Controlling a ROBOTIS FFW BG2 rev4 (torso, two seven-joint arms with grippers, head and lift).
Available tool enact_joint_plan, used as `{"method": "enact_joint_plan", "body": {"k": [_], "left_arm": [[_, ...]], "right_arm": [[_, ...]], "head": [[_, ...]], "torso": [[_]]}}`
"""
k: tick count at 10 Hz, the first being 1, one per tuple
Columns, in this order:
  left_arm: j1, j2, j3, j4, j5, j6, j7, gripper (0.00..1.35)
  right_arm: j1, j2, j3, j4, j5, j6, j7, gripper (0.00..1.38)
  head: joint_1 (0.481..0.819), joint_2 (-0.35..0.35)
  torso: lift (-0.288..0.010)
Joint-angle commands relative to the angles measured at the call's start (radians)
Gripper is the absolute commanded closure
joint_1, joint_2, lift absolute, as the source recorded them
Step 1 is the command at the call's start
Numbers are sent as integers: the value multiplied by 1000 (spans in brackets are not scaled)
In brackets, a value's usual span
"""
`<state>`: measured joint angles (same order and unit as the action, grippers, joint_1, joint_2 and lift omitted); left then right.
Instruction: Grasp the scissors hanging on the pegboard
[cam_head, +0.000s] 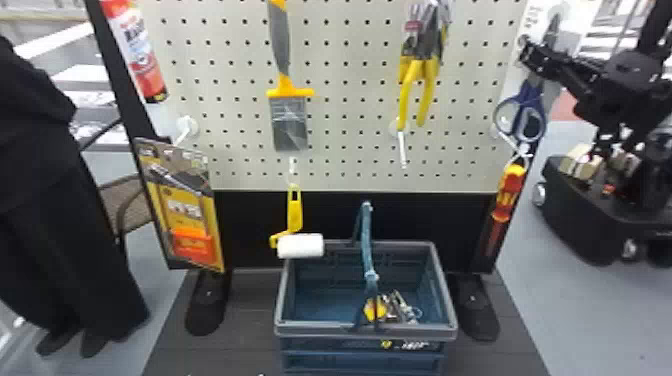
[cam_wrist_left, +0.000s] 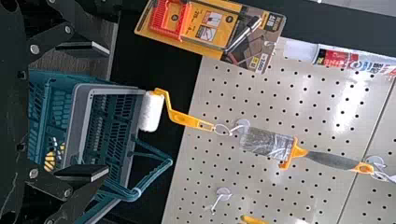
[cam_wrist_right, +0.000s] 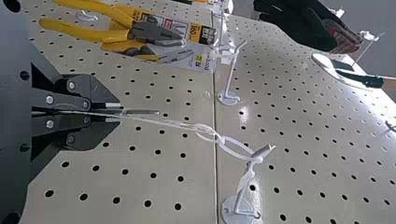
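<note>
Grey floor (cam_head: 575, 310), perhaps shelving (cam_head: 55, 55) behind

one pegboard (cam_head: 350, 150). one scissors (cam_head: 530, 97), blue-handled, far right. one yellow pliers (cam_head: 419, 62). one paintbrush (cam_head: 289, 100). one mini paint roller (cam_head: 300, 245). one screwdriver (cam_head: 510, 192). one sealant tube (cam_head: 135, 50), far left. one carded tool pack (cam_head: 182, 210). one basket (cam_head: 320, 330), near.

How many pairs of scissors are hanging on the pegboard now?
1. The blue-handled scissors hang at the right edge of the pegboard, with a thin white hanging loop in the shut right gripper. Others may be hidden above the view.
</note>
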<state>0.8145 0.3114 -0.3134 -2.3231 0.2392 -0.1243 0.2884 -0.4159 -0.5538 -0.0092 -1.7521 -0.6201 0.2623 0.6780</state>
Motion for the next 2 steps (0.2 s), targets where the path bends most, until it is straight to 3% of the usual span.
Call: {"method": "enact_joint_plan", "body": {"k": [1, 2], "left_arm": [[0, 0, 0, 0, 0, 0, 0, 391], [0, 0, -1, 0, -1, 0, 0, 392]], "right_arm": [[2, 0, 0, 1, -4, 0, 0, 1294], [2, 0, 0, 1, -6, 0, 0, 1294]], "head": [[549, 0], [549, 0]], "torso": [[-100], [-100]]}}
